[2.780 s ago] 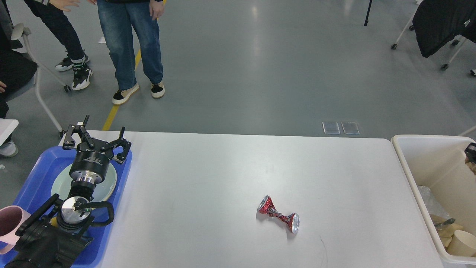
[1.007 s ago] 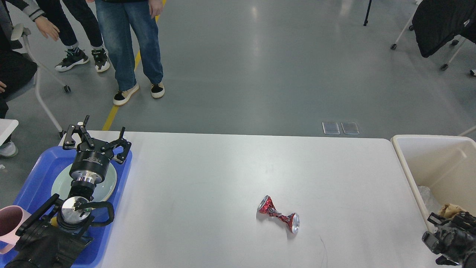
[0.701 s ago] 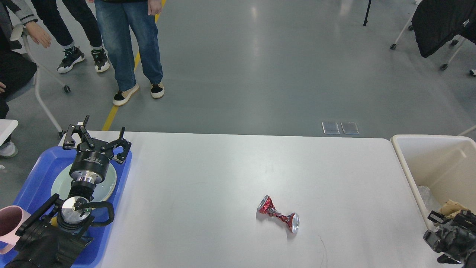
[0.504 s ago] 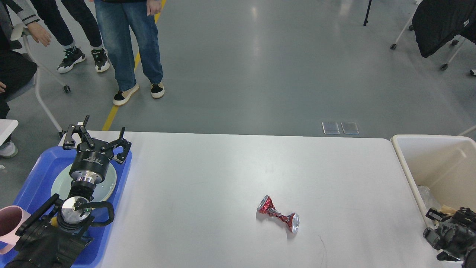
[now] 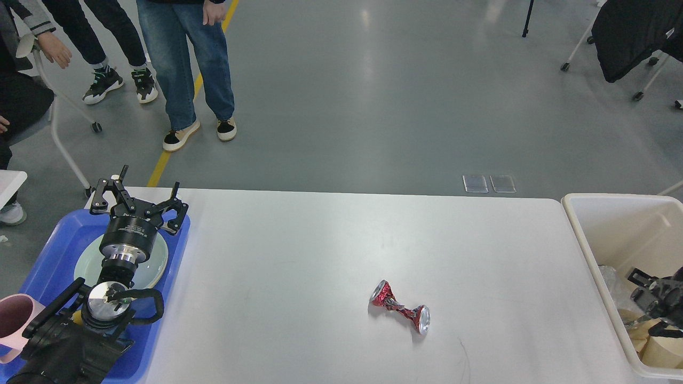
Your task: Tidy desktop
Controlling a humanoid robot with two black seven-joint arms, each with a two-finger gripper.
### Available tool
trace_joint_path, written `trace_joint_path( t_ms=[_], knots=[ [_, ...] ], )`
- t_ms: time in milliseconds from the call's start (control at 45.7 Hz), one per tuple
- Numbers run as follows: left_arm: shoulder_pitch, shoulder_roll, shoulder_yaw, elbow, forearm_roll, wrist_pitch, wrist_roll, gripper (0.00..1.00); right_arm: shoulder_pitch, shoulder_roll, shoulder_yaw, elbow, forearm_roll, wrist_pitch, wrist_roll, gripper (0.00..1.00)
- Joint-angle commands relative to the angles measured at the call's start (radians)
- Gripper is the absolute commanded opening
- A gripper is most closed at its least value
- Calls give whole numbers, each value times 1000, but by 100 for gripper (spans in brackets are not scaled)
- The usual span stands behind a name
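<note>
The desktop (image 5: 320, 250) is a wide white tabletop. On it, right of centre, lies a crushed red can (image 5: 400, 313) on its side. My left gripper (image 5: 137, 193) hangs open and empty over the far end of a blue tray (image 5: 58, 240), above a pale plate (image 5: 157, 264). At the right edge my right gripper (image 5: 641, 304) sits over the cream bin (image 5: 587, 256); its dark fingers look spread and nothing shows between them. Both grippers are far from the can.
A pink mug (image 5: 13, 320) stands at the tray's near left. The bin holds crumpled paper and a paper cup (image 5: 661, 353). People stand beyond the table's far left corner, and wheeled chairs sit at far left and far right.
My right gripper has moved down over the bin. The left arm and the can have not moved.
</note>
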Motion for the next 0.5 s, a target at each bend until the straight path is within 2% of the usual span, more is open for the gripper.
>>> trace_joint_path(
  t_ms=[0, 241, 328, 482],
  knots=[
    [0, 0, 0, 0, 0, 0, 0, 96, 127, -42, 3, 101, -4, 68, 0, 100],
    [0, 0, 0, 0, 0, 0, 0, 96, 354, -118, -14, 235, -21, 267, -1, 100],
    [0, 0, 0, 0, 0, 0, 0, 96, 480, -152, -41, 353, -60, 324, -5, 100],
    [0, 0, 0, 0, 0, 0, 0, 96, 691, -160, -123, 594, -153, 358, -14, 100]
  ],
)
